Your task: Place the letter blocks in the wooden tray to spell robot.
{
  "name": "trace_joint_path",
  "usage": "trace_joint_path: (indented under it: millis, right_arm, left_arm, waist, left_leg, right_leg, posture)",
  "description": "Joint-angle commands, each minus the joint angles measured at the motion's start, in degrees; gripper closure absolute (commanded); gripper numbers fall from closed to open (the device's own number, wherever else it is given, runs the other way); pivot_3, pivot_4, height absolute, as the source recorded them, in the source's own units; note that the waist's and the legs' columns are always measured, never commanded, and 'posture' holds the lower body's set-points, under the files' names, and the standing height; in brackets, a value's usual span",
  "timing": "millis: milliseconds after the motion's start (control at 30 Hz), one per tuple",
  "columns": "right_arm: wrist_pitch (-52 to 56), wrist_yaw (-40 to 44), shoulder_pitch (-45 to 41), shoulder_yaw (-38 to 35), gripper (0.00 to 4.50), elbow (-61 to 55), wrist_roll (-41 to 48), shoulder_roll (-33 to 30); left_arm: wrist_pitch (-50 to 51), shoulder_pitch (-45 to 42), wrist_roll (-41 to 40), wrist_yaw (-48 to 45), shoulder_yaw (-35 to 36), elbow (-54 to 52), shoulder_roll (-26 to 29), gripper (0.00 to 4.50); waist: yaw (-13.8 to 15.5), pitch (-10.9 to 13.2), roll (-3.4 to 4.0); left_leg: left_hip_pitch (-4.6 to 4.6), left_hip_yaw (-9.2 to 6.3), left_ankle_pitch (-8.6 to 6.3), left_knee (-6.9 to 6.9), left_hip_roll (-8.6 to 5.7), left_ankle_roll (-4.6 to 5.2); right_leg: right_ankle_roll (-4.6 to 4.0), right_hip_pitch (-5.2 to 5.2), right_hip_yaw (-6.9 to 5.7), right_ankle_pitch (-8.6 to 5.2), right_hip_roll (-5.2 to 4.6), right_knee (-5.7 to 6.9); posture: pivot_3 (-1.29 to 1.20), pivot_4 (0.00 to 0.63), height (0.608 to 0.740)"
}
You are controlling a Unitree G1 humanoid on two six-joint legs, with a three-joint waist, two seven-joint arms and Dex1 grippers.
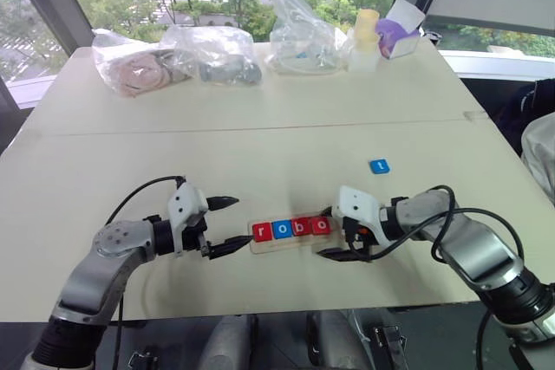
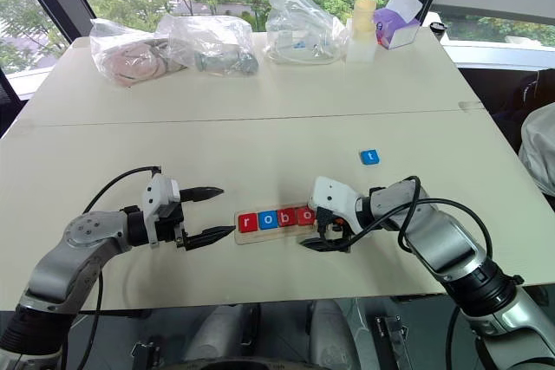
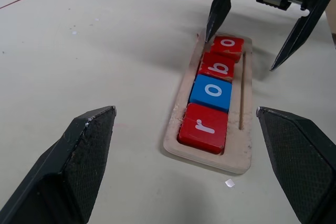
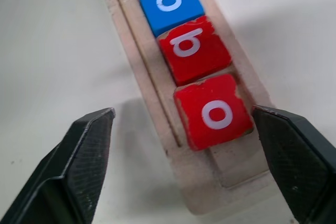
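The wooden tray (image 1: pixel 277 248) lies near the table's front edge, between my two grippers. In its slot sit a red r (image 3: pixel 203 125), a blue o (image 3: pixel 211 92), a red b (image 4: pixel 193 49) and a red o (image 4: pixel 212 111), side by side. The slot's right end (image 4: pixel 236 169) is bare wood. A blue t block (image 1: pixel 379 166) lies flat on the table, farther back and to the right. My right gripper (image 4: pixel 182 110) is open and straddles the red o without touching it. At the tray's left end my left gripper (image 1: pixel 236 222) is open and holds nothing.
Clear plastic bags (image 1: pixel 139 62) (image 1: pixel 299 28) with items, a yellow-capped bottle (image 1: pixel 365 39) and a purple-and-white box (image 1: pixel 399 32) line the far edge. A seam (image 1: pixel 260 125) crosses the tabletop. Bare table surrounds the blue t block.
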Motion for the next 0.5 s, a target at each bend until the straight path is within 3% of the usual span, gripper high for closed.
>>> trace_joint_path:
  millis: [33, 500]
  right_arm:
    - [-0.63, -0.72, -1.52, -2.47, 0.07, -0.63, 0.22, -0.15]
    - [-2.22, -0.94, -2.66, -4.38, 0.07, 3.61, -0.59, -0.74]
  left_arm:
    - [-0.19, -0.55, -1.27, 0.02, 0.81, -2.2, 0.14, 0.0]
    - [-0.89, -0.6, -1.04, -0.29, 0.52, -1.49, -0.16, 0.0]
  waist:
    - [0.0, 0.0, 0.0]
    - [-0.02, 0.0, 0.0]
  left_leg:
    - [0.0, 0.0, 0.0, 0.0, 0.0, 0.0]
    - [0.0, 0.01, 0.0, 0.0, 0.0, 0.0]
  right_leg:
    - [0.0, 0.0, 0.0, 0.0, 0.0, 0.0]
    - [0.0, 0.0, 0.0, 0.0, 0.0, 0.0]
  posture:
    - [0.0, 0.15, 0.74]
    - [0.0, 0.15, 0.74]
